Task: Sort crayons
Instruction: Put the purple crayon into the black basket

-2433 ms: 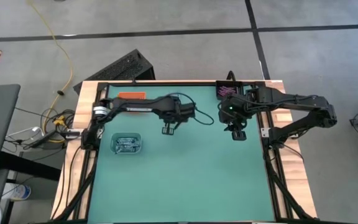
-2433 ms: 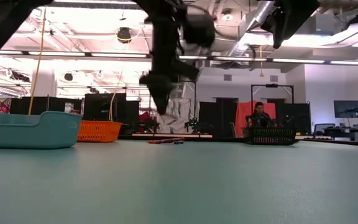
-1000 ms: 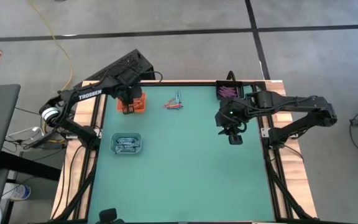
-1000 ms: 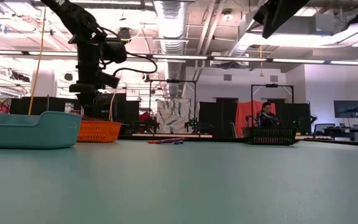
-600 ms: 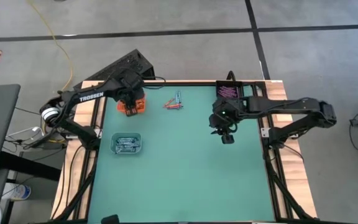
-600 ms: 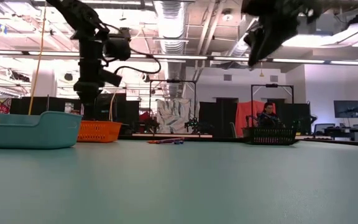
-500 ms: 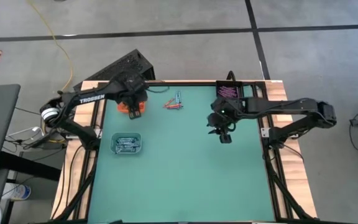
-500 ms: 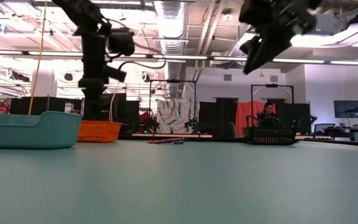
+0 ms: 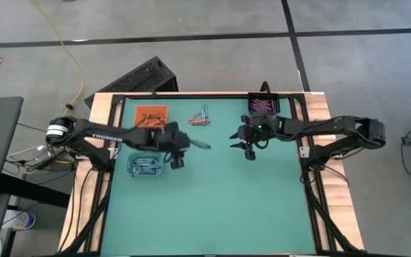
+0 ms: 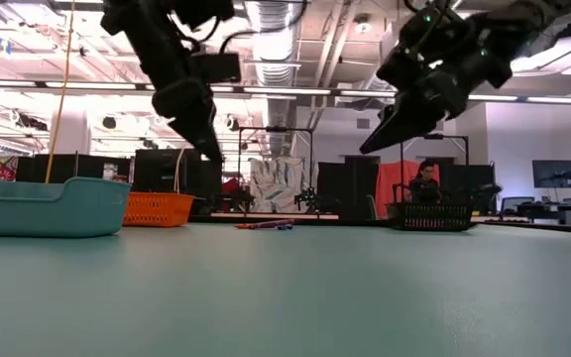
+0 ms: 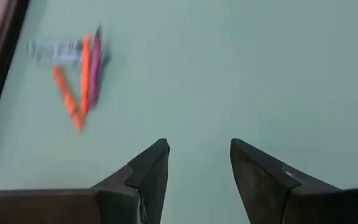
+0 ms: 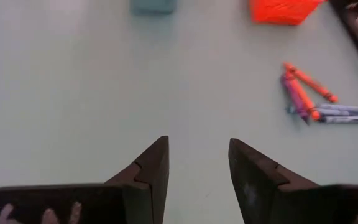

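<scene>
Orange, purple and blue-grey, the crayons [image 9: 200, 118] lay in a small loose cluster near the far edge of the green table [image 9: 212, 207], between the orange tray [image 9: 150, 114] and the black tray [image 9: 260, 105]. Seen from the left wrist, they [image 11: 76, 74] were thin sticks crossing one another: two orange ones meeting in a narrow V, a purple one beside them, and a pale blue-grey one lying across the far ends. The right wrist view showed the same little heap [image 12: 319, 99], with the purple and orange sticks angled together and the blue-grey ones lying crosswise at their tips. Some crayons also lay in the trays: orange ones in the orange tray, purple ones in the black tray, and greyish ones in the teal tray [image 9: 145, 165]. The left gripper [image 9: 175, 158] hung above the table just beside the teal tray, its fingers [image 11: 148, 171] parted with bare table showing between them and nothing held. The right gripper [image 9: 242, 146] hovered over the table toward the black tray's side, its fingers [image 12: 151, 168] likewise spread apart and empty. Both grippers were well clear of the cluster, one on either side of it.
</scene>
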Robot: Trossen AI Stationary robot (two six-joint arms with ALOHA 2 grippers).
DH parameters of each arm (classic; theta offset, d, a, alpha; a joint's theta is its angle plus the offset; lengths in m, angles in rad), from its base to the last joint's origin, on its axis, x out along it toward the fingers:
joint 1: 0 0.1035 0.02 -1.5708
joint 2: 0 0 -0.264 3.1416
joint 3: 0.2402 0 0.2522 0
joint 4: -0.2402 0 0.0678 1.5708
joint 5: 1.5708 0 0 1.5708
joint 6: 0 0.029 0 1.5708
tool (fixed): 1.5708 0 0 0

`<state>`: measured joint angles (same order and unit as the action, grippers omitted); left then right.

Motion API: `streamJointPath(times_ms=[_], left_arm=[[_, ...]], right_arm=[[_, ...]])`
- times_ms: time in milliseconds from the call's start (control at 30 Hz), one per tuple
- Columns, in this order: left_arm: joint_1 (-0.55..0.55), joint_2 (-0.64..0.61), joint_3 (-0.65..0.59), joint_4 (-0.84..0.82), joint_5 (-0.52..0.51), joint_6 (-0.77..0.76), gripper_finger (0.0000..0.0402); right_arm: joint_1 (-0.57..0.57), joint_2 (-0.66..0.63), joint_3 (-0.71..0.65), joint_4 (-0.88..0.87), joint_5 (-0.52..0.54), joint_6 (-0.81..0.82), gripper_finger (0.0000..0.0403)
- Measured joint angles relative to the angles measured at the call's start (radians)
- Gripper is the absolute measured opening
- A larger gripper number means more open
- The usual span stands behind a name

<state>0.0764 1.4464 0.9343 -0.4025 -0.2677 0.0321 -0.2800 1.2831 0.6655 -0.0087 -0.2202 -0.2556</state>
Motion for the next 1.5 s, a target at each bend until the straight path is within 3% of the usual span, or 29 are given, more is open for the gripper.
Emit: streamJointPath(times_ms=[200, 300, 433, 633, 800, 1000, 1267, 1500], left_arm=[[-0.141, 0.0, -0.147, 0.427, -0.135, -0.019, 0.0162], [-0.174, 0.0, -0.223, 0.563, -0.21, -0.003, 0.0162], [-0.197, 0.001, -0.313, 0.65, -0.292, -0.014, 0.0162], [-0.213, 0.001, -0.385, 0.672, -0.281, -0.12, 0.0162], [-0.243, 0.001, -0.4, 0.777, -0.258, -0.057, 0.0162], [-0.231, 0.001, -0.4, 0.87, -0.259, 0.096, 0.0162], [-0.119, 0.002, -0.4, 0.885, -0.251, 0.182, 0.0162], [0.026, 0.014, -0.4, 0.893, -0.086, 0.114, 0.0162]], right_arm=[[-0.03, 0.0, -0.098, 0.277, -0.018, 0.105, 0.0159], [-0.023, 0.0, -0.128, 0.365, -0.018, 0.163, 0.0159], [0.018, 0.025, -0.133, 0.421, -0.017, 0.204, 0.0159], [0.102, 0.166, -0.133, 0.596, -0.017, 0.198, 0.0159], [0.084, 0.317, -0.085, 0.687, 0.014, 0.22, 0.0159], [0.029, 0.468, 0.092, 0.559, -0.026, 0.232, 0.0159], [-0.022, 0.538, 0.381, 0.122, -0.092, 0.088, 0.0159], [-0.089, 0.538, 0.557, -0.191, -0.096, -0.099, 0.0159]])
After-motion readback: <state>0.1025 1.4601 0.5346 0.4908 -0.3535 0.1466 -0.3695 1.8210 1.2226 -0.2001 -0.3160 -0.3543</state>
